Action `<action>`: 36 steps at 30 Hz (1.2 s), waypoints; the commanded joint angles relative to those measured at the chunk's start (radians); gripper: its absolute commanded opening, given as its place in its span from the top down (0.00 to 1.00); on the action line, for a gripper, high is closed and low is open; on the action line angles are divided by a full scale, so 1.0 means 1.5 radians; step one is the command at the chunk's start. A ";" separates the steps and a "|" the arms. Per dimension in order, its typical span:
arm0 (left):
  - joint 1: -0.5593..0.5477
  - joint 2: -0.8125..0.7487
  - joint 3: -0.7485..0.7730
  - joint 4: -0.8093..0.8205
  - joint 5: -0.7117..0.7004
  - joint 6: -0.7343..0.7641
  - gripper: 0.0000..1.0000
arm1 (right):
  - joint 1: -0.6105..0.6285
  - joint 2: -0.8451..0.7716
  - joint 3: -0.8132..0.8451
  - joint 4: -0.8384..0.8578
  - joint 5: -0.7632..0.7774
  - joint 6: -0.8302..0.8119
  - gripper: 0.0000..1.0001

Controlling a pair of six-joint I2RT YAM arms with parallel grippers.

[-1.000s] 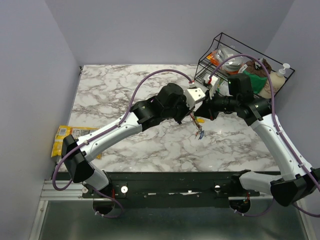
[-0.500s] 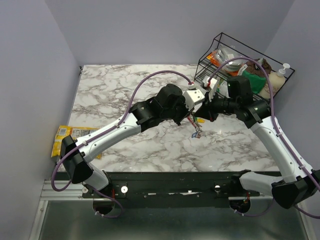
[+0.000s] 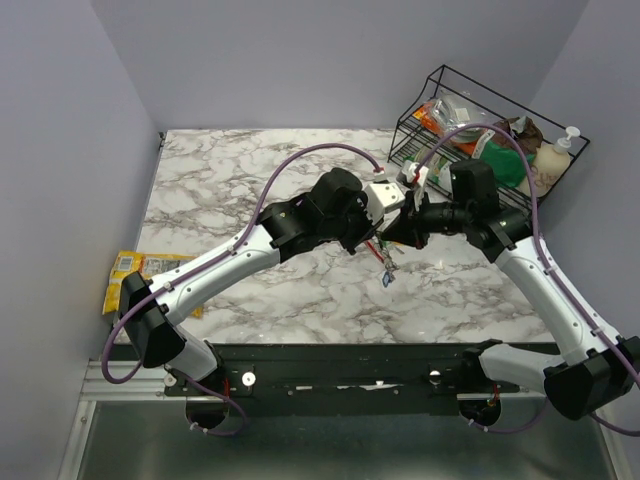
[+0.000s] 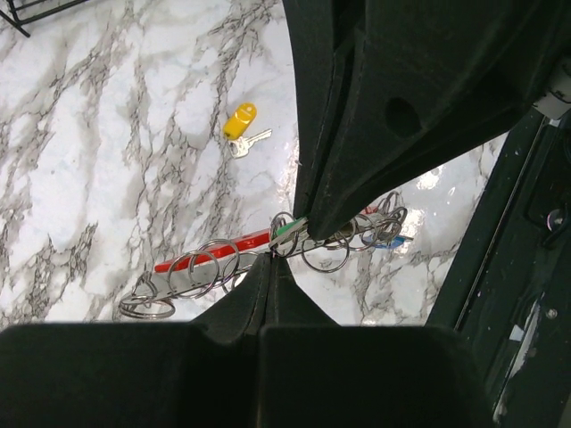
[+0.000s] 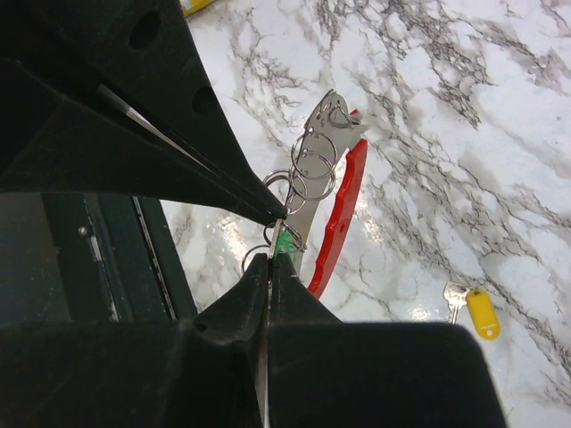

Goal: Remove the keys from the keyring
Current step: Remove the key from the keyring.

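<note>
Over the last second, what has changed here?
Both grippers, left and right, shifted slightly in the top view, carrying the keyring and its hanging keys along. Neither let go. The basket and packet stayed put.

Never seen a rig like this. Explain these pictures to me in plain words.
Two robot arms are bolted at a white marble table's near edge. One picture looks down from above; the other two come from wrist cameras. The left gripper pinches the red-and-grey metal keyring, held above the table. The right gripper appears shut on a green-tagged key among its wire rings. One yellow-tagged key lies loose on the marble. A black wire basket stands at the far right corner; a yellow snack packet lies beside the left edge.
</note>
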 commanded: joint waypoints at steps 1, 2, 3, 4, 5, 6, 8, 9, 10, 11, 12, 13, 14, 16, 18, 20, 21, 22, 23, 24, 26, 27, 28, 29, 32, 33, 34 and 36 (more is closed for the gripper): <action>-0.011 -0.020 0.018 0.039 0.059 -0.011 1.00 | 0.002 -0.002 -0.025 0.087 -0.049 0.013 0.90; -0.011 -0.021 0.019 0.039 0.059 -0.011 1.00 | 0.003 0.000 -0.033 0.095 -0.050 0.014 0.90; -0.010 -0.021 0.019 0.038 0.058 -0.011 1.00 | 0.003 0.000 -0.039 0.099 -0.056 0.016 0.89; -0.009 -0.021 0.019 0.039 0.058 -0.011 1.00 | 0.003 0.001 -0.043 0.103 -0.061 0.018 0.89; -0.009 -0.023 0.019 0.039 0.059 -0.011 1.00 | 0.003 0.003 -0.046 0.110 -0.064 0.022 0.88; -0.008 -0.023 0.018 0.039 0.059 -0.012 1.00 | 0.003 0.002 -0.052 0.114 -0.073 0.025 0.88; -0.007 -0.024 0.017 0.040 0.059 -0.013 1.00 | 0.003 0.003 -0.055 0.120 -0.083 0.030 0.87; -0.007 -0.024 0.016 0.040 0.059 -0.014 1.00 | 0.003 0.003 -0.055 0.120 -0.100 0.032 0.87; -0.006 -0.024 0.016 0.041 0.060 -0.014 1.00 | 0.003 0.003 -0.056 0.120 -0.110 0.032 0.87; -0.006 -0.025 0.016 0.041 0.059 -0.015 1.00 | 0.003 0.004 -0.056 0.115 -0.119 0.030 0.86; -0.006 -0.025 0.015 0.042 0.057 -0.015 1.00 | 0.004 0.004 -0.057 0.113 -0.147 0.030 0.86; -0.005 -0.024 0.016 0.042 0.057 -0.016 1.00 | 0.004 0.004 -0.058 0.109 -0.164 0.027 0.86; -0.005 -0.024 0.016 0.042 0.055 -0.017 1.00 | 0.003 0.004 -0.058 0.101 -0.176 0.023 0.86; -0.004 -0.024 0.017 0.042 0.052 -0.018 1.00 | 0.005 0.002 -0.064 0.102 -0.202 0.023 0.84; -0.005 -0.023 0.018 0.042 0.047 -0.018 1.00 | 0.007 -0.002 -0.067 0.107 -0.193 0.026 0.82; -0.005 -0.022 0.019 0.042 0.044 -0.019 1.00 | 0.008 -0.005 -0.075 0.113 -0.192 0.027 0.80; -0.005 -0.021 0.019 0.042 0.039 -0.019 1.00 | 0.008 -0.005 -0.080 0.116 -0.198 0.029 0.79; -0.004 -0.021 0.021 0.042 0.037 -0.020 1.00 | 0.010 -0.007 -0.083 0.120 -0.201 0.030 0.75; -0.004 -0.019 0.021 0.042 0.035 -0.020 1.00 | 0.008 -0.007 -0.086 0.123 -0.203 0.030 0.73; -0.004 -0.019 0.022 0.042 0.034 -0.020 1.00 | 0.011 -0.006 -0.089 0.123 -0.204 0.030 0.71; -0.004 -0.018 0.023 0.041 0.035 -0.021 1.00 | 0.014 -0.008 -0.091 0.126 -0.202 0.030 0.65; -0.004 -0.018 0.023 0.041 0.034 -0.021 1.00 | 0.015 -0.008 -0.093 0.127 -0.202 0.029 0.64; -0.004 -0.017 0.024 0.041 0.031 -0.021 1.00 | 0.015 -0.009 -0.094 0.128 -0.202 0.029 0.63; -0.004 -0.016 0.024 0.041 0.030 -0.022 1.00 | 0.016 -0.010 -0.095 0.129 -0.202 0.028 0.62; -0.003 -0.013 0.025 0.041 0.026 -0.023 1.00 | 0.019 -0.014 -0.105 0.134 -0.194 0.025 0.58; -0.002 -0.014 0.025 0.041 0.025 -0.023 1.00 | 0.020 -0.016 -0.106 0.134 -0.188 0.020 0.57; -0.002 -0.015 0.026 0.041 0.026 -0.023 1.00 | 0.020 -0.017 -0.110 0.135 -0.184 0.017 0.57; 0.000 -0.018 0.025 0.041 0.026 -0.023 1.00 | 0.019 -0.022 -0.111 0.133 -0.164 0.013 0.57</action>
